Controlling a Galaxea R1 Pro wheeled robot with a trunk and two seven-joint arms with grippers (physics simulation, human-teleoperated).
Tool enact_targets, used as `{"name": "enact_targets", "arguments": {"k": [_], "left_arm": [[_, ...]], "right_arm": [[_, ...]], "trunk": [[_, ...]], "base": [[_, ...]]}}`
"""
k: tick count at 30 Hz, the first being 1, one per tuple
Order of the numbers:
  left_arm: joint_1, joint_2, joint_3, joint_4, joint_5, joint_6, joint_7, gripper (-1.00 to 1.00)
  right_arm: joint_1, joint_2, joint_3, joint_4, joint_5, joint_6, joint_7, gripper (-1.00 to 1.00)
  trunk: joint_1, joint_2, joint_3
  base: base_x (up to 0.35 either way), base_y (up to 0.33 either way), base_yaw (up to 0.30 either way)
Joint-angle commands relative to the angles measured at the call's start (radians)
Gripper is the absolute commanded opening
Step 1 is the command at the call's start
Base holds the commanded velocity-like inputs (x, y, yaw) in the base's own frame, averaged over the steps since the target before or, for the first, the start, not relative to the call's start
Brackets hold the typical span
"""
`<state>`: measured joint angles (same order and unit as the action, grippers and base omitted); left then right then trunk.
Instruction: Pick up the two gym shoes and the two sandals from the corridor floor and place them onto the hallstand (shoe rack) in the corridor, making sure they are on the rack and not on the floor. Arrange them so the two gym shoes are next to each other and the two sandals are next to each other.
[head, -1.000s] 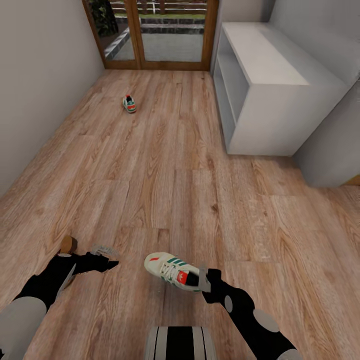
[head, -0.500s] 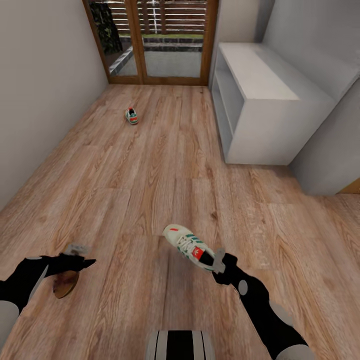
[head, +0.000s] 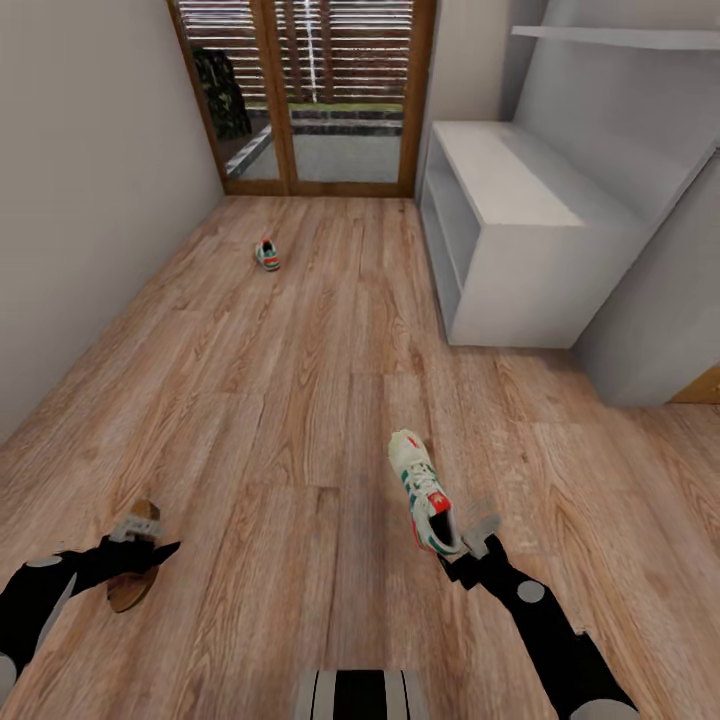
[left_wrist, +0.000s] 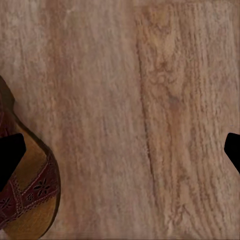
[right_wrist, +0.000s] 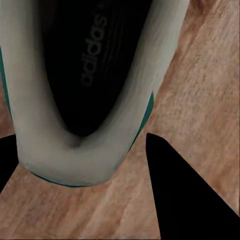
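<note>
My right gripper (head: 468, 535) is shut on the heel of a white gym shoe (head: 423, 490) with green stripes, toe pointing away from me; the right wrist view has that heel (right_wrist: 75, 160) clamped between the dark fingers (right_wrist: 180, 200). The second gym shoe (head: 266, 254) lies far up the corridor floor (head: 300, 380), near the glass door. My left gripper (head: 148, 540) hangs open over a brown sandal (head: 132, 580); in the left wrist view the sandal (left_wrist: 30, 200) lies beside one fingertip (left_wrist: 10, 155), not gripped. The pale hallstand (head: 500, 170) stands at the right wall.
A wood-framed glass door (head: 320, 100) closes the far end of the corridor. A plain wall (head: 80, 200) runs along the left. A grey panel (head: 660, 320) juts out beside the hallstand's near end. Open floor lies between me and the hallstand.
The head camera has tilted up, showing more of the hallstand. My right gripper has swung the gym shoe rightwards and turned its toe away from me. The left arm has drawn back to the left.
</note>
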<state>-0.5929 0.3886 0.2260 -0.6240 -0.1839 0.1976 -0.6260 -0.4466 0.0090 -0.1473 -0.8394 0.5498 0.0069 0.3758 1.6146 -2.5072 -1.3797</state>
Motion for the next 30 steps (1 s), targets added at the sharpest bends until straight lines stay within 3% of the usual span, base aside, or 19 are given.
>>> {"name": "enact_targets", "arguments": {"k": [1, 3, 4, 8, 12, 14, 19, 25, 30], "left_arm": [[0.018, -0.004, 0.03, 0.002, -0.005, -0.029, -0.005, 1.0], [0.034, -0.007, 0.05, 0.01, -0.004, -0.065, -0.001, 1.0], [0.048, -0.011, 0.068, 0.025, -0.004, -0.101, 0.007, 1.0], [0.068, -0.019, 0.106, 0.087, -0.003, -0.188, 0.044, 1.0], [0.087, -0.038, 0.128, 0.121, 0.014, -0.224, 0.069, 1.0], [0.099, -0.049, 0.121, 0.132, 0.025, -0.235, 0.08, 1.0], [0.128, -0.078, 0.113, 0.16, 0.0, -0.218, 0.052, 1.0], [0.162, -0.111, 0.114, 0.177, -0.003, -0.184, 0.018, 1.0], [0.171, -0.14, 0.115, 0.205, -0.003, -0.213, 0.046, 1.0]], "right_arm": [[0.0, 0.0, -0.028, 0.063, -0.027, -0.055, 0.006, -1.0], [0.0, 0.0, -0.054, 0.118, -0.046, -0.116, 0.006, -1.0], [0.0, -0.001, -0.084, 0.168, -0.059, -0.176, 0.004, -1.0], [0.0, -0.004, -0.164, 0.26, -0.073, -0.293, -0.015, -1.0], [0.017, -0.022, -0.198, 0.289, -0.074, -0.325, -0.033, -1.0], [0.029, -0.016, -0.211, 0.301, -0.07, -0.337, -0.04, -1.0], [0.05, 0.003, -0.179, 0.331, -0.071, -0.313, -0.022, -1.0], [0.049, -0.008, -0.163, 0.366, -0.073, -0.294, -0.035, -1.0], [0.05, -0.015, -0.161, 0.394, -0.075, -0.309, -0.054, -1.0]], "trunk": [[-0.001, 0.0, 0.003], [-0.002, 0.0, 0.011], [-0.002, 0.001, 0.015], [-0.004, 0.002, 0.03], [-0.004, 0.002, 0.034], [-0.004, 0.002, 0.034], [-0.004, 0.002, 0.034], [-0.004, 0.002, 0.034], [-0.004, 0.002, 0.034]], "base": [[0.0, 0.0, 0.0], [0.0, 0.0, 0.0], [0.0, 0.0, 0.0], [0.0, 0.0, 0.0], [0.0, 0.0, 0.0], [0.0, 0.0, 0.0], [0.0, 0.0, 0.0], [0.0, 0.0, 0.0], [0.0, 0.0, 0.0]]}}
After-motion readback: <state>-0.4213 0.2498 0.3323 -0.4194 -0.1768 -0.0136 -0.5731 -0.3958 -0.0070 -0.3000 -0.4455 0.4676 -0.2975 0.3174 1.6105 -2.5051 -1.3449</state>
